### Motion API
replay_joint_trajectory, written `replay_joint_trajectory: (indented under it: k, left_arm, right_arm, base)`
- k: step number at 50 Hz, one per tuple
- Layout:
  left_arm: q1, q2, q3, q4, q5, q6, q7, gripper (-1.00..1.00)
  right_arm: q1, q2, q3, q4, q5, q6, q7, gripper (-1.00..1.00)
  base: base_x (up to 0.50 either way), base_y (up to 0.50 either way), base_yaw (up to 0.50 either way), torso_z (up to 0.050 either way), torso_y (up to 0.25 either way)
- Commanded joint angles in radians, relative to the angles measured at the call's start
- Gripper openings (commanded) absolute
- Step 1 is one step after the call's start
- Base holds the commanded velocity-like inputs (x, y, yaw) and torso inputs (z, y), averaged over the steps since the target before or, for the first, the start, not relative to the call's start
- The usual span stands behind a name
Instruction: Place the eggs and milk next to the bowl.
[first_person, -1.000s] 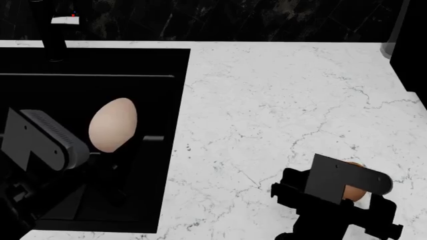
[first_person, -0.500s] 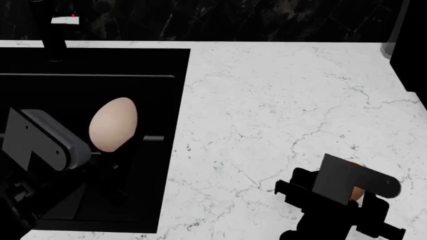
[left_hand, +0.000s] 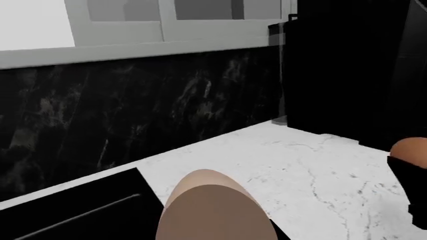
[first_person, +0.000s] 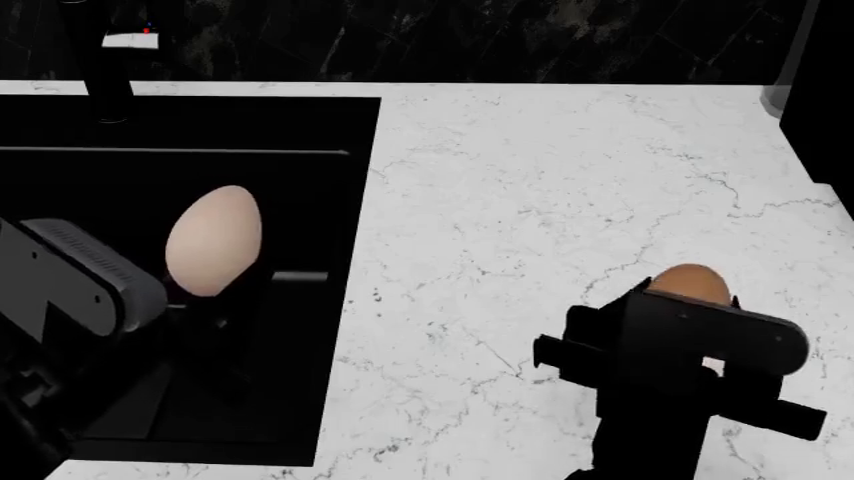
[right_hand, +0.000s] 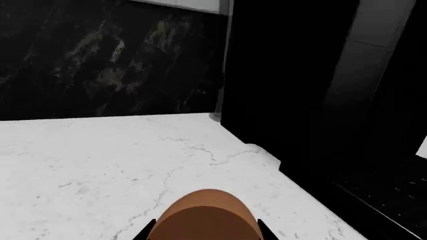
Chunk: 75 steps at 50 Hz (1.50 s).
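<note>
Left gripper (first_person: 200, 300) — clamped on the smooth pale pinkish-beige egg (first_person: 212, 241), held upright above the black sink basin (first_person: 187, 125) | right gripper (first_person: 694, 310) — closed around the darker orange-brown egg (first_person: 690, 282), raised over the white marble counter (first_person: 561, 190); its top is seen above the fingers.

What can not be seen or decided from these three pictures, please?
- The bowl and the milk: in no view, so "next to" cannot be judged.
- Pale egg: lower part hidden by the left end effector in the head view; cut off by the picture edge in the left wrist view.
- Orange-brown egg: mostly covered by the right end effector in the head view.
- Sink: interior too dark.
</note>
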Motion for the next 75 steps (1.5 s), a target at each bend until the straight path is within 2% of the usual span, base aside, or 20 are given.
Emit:
replay_joint_trajectory:
  k: [1,11,17,27,34,46,59,75]
  left_arm:
    - [0.032,0.054,-0.104,0.029,-0.037,0.031,-0.084,-1.00]
    - [0.095,0.087,-0.164,0.119,0.000,0.092,-0.219,-1.00]
    - [0.107,0.112,-0.228,0.147,-0.040,0.096,-0.285,-1.00]
    - [0.137,0.101,-0.246,0.212,0.001,0.108,-0.355,-1.00]
    - [0.152,0.098,-0.259,0.216,0.004,0.123,-0.366,-1.00]
    - [0.171,0.094,-0.239,0.205,0.034,0.157,-0.354,-1.00]
    - [0.185,0.087,-0.228,0.199,0.058,0.183,-0.351,-1.00]
    - [0.179,0.078,-0.225,0.206,0.057,0.182,-0.356,-1.00]
  right_arm:
    - [-0.030,0.078,-0.047,-0.168,-0.049,-0.064,-0.126,-1.00]
    - [-0.042,0.176,-0.063,-0.270,-0.062,-0.063,-0.184,-1.00]
    - [-0.018,0.236,-0.090,-0.319,-0.065,-0.042,-0.244,-1.00]
    - [-0.006,0.276,-0.046,-0.370,-0.017,-0.048,-0.286,-1.00]
    - [0.012,0.303,-0.034,-0.424,0.001,-0.031,-0.307,-1.00]
    - [0.072,0.319,-0.038,-0.483,0.007,0.089,-0.293,-1.00]
    - [0.054,0.302,-0.035,-0.475,0.018,0.053,-0.294,-1.00]
    - [0.049,0.290,-0.034,-0.467,0.038,0.030,-0.305,-1.00]
  base:
    - [0.00,0.00,0.00,0.000,0.000]
    - [0.00,0.00,0.00,0.000,0.000]
    - [0.00,0.00,0.00,0.000,0.000]
    - [0.00,0.00,0.00,0.000,0.000]
    - [0.00,0.00,0.00,0.000,0.000]
    - [0.00,0.00,0.00,0.000,0.000]
    - [0.00,0.00,0.00,0.000,0.000]
    - [-0.39,0.00,0.00,0.000,0.000]
